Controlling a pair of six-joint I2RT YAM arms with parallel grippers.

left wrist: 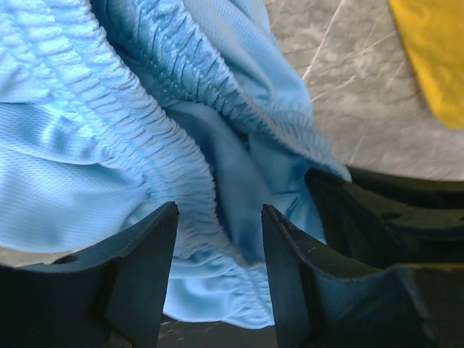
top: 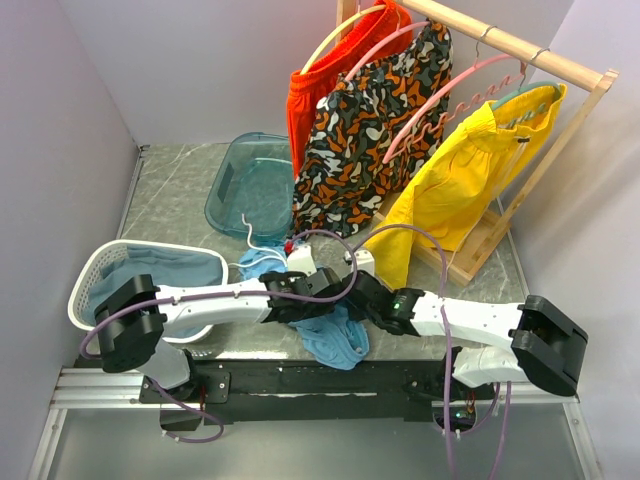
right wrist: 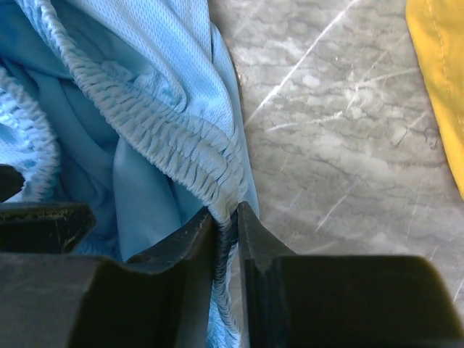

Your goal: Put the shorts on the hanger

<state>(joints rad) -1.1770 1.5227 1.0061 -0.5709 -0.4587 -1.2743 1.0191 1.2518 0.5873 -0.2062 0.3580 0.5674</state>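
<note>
The light sky-blue shorts (top: 338, 340) lie bunched on the grey table between my two grippers, near the front edge. My left gripper (left wrist: 217, 212) is open, and its fingers straddle the gathered waistband (left wrist: 167, 167) without closing on it. It shows in the top view (top: 318, 292). My right gripper (right wrist: 226, 212) is shut on a fold of the waistband (right wrist: 174, 141). It shows in the top view (top: 362, 290). The pink hanger (top: 445, 108) with the wavy lower bar hangs bare on the wooden rail, between the patterned shorts and the yellow shorts (top: 465, 170).
The wooden rack (top: 520, 50) at the back right also carries orange shorts (top: 310, 100) and patterned shorts (top: 370, 130). A clear teal bin (top: 250, 185) stands behind the grippers. A white mesh basket (top: 100, 275) with duller blue cloth sits at the left.
</note>
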